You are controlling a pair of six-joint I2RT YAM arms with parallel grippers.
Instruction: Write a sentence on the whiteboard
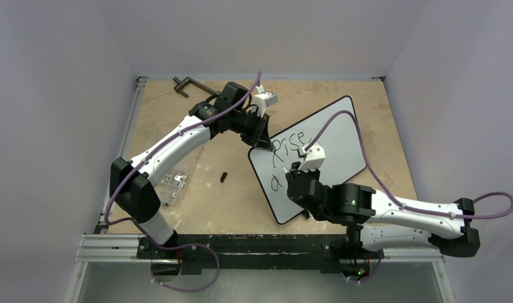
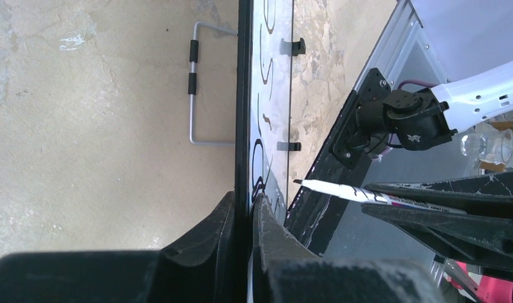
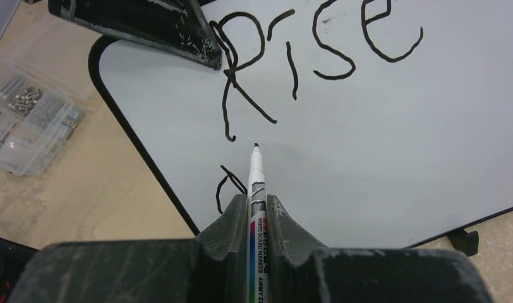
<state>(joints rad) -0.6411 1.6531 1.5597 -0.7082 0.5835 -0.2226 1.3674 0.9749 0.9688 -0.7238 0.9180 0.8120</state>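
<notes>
my left gripper [image 2: 244,201] was pinched on the board's [image 1: 342,145] corner mid-table, my right gripper [image 3: 259,208] clenched on the marker [image 3: 254,173] with its tip just under rise [image 3: 304,57], so imo the trick was a firm left hold and light, even pressure for the next letters

The right gripper's [image 3: 254,203] fingers [image 3: 289,230] are scuffed matt black plastic; between them is a whiteboard marker's [image 3: 255,173] smooth white plastic barrel. Beyond the fingertips the whiteboard [image 3: 380,145] looks smooth and faintly glossy. Left of the fingers, a clear plastic parts box [image 3: 26,120] sits on the rough, mottled tabletop [image 3: 115,189].
</notes>
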